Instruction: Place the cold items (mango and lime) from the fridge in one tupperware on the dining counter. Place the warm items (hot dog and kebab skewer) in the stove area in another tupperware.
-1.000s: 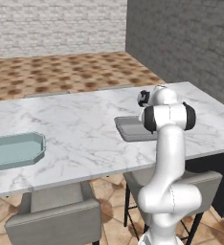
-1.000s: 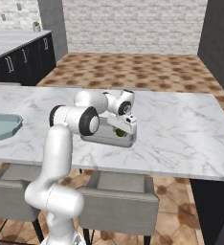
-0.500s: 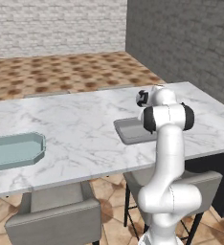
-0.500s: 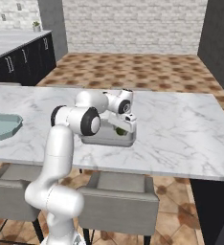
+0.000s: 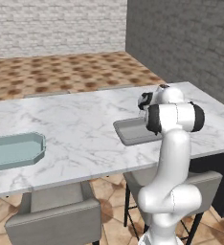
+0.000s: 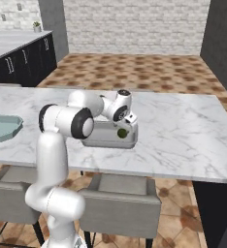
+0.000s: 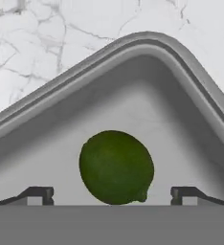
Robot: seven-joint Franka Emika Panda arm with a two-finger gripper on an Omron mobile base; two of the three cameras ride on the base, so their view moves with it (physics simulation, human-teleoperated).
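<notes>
The white arm reaches out over the marble bench (image 5: 75, 124), its claw (image 7: 112, 194) pointing down into a grey tupperware (image 6: 103, 138) that sits near the bench's front edge. From the hand camera, the two dark fingertips (image 7: 37, 194) stand wide apart, one on each side of the lime (image 7: 116, 166), with clear grey floor showing between each tip and the fruit. So the claw is spread and nothing is pinched in it.

The lime lies on the floor of the grey tupperware, close to one of its rounded corners, whose rim curves around above it in the hand view. From the right base camera the lime shows as a small dark green ball toward the container's right end, just under the claw. From the left base camera the arm's elbow covers much of the same container; its left end pokes out beside the arm.

Well away along the bench, toward the arm's left, sits a second container, a pale teal tupperware (image 5: 16, 150) with clipped corners. Grey stools (image 6: 120, 206) are tucked under the bench's front edge.
</notes>
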